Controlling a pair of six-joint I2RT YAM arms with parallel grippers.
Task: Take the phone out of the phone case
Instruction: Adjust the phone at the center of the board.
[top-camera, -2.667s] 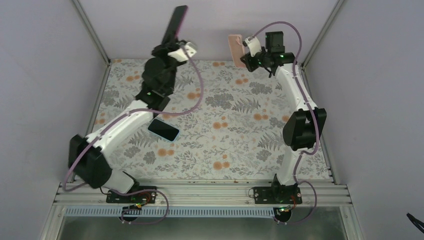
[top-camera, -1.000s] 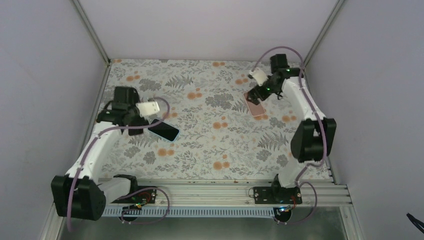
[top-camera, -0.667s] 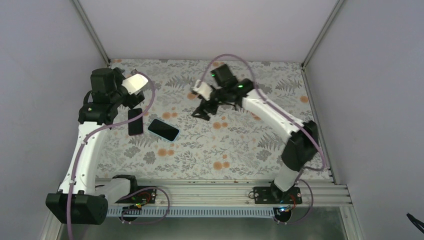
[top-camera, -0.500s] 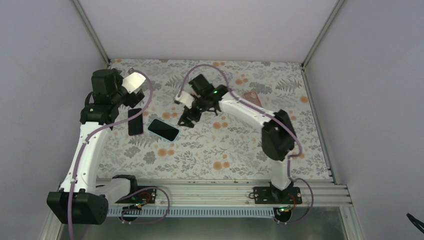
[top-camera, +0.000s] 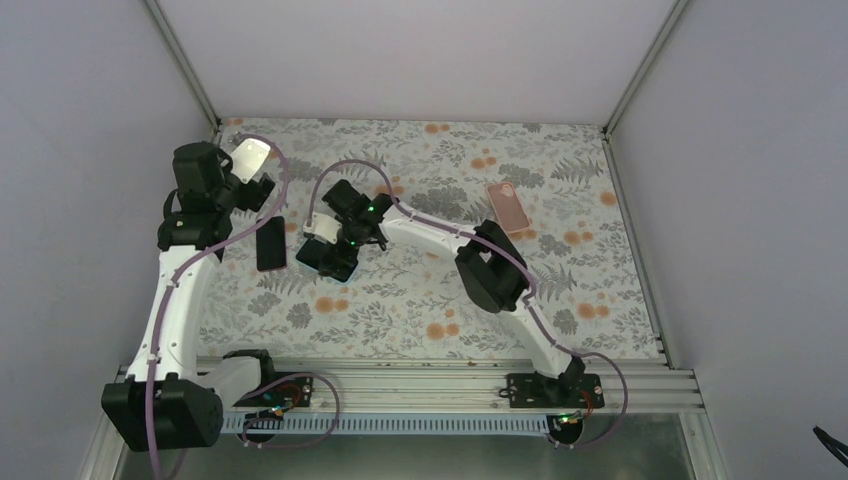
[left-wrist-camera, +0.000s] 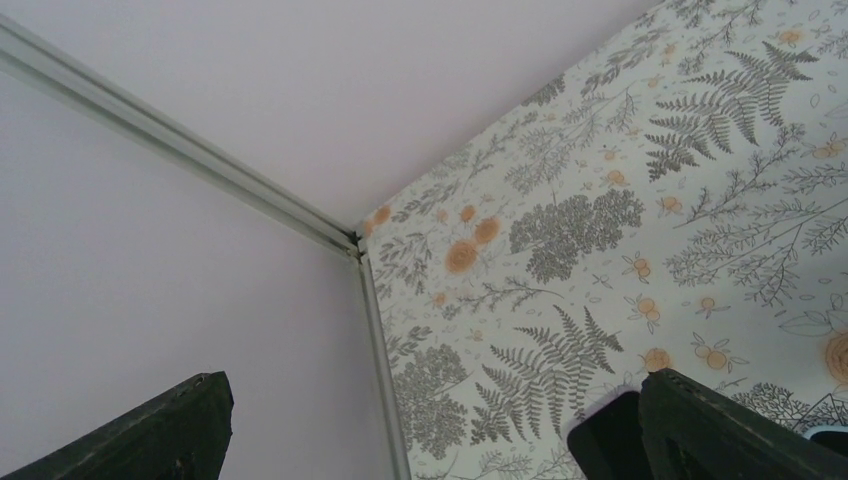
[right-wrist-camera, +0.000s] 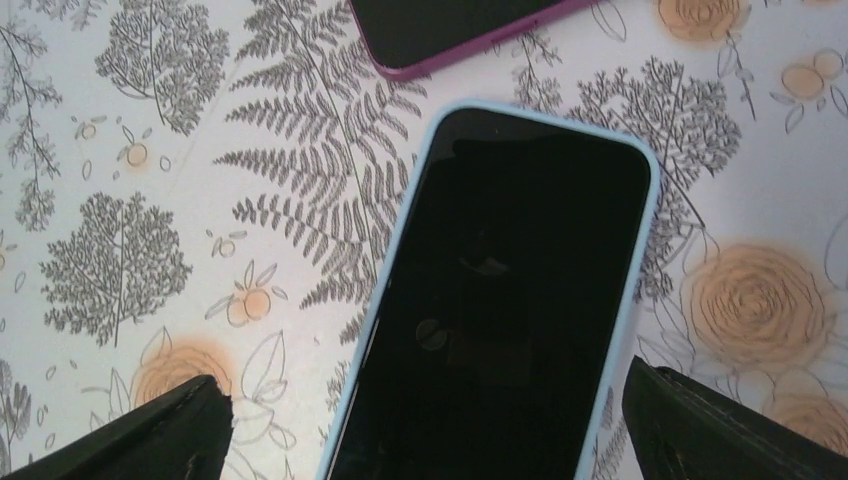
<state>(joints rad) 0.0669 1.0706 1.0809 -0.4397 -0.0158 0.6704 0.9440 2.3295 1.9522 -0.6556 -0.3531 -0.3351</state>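
Pre-grasp step: right hand (right-wrist-camera: 425, 430) hovered spread wide over the black slab phone (right-wrist-camera: 500, 300) in its light-blue case (right-wrist-camera: 372, 320), mid-frame; left hand (left-wrist-camera: 430, 440) wide, empty; next needed descent onto the case edges.

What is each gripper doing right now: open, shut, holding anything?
Left gripper: open, holding nothing.
Right gripper: open, holding nothing, positioned over the blue-cased phone.

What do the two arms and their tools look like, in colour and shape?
The left arm and right arm have white links and black joints. A mauve cable loops along each. The tool fingers are black; a green light glows on the right arm.
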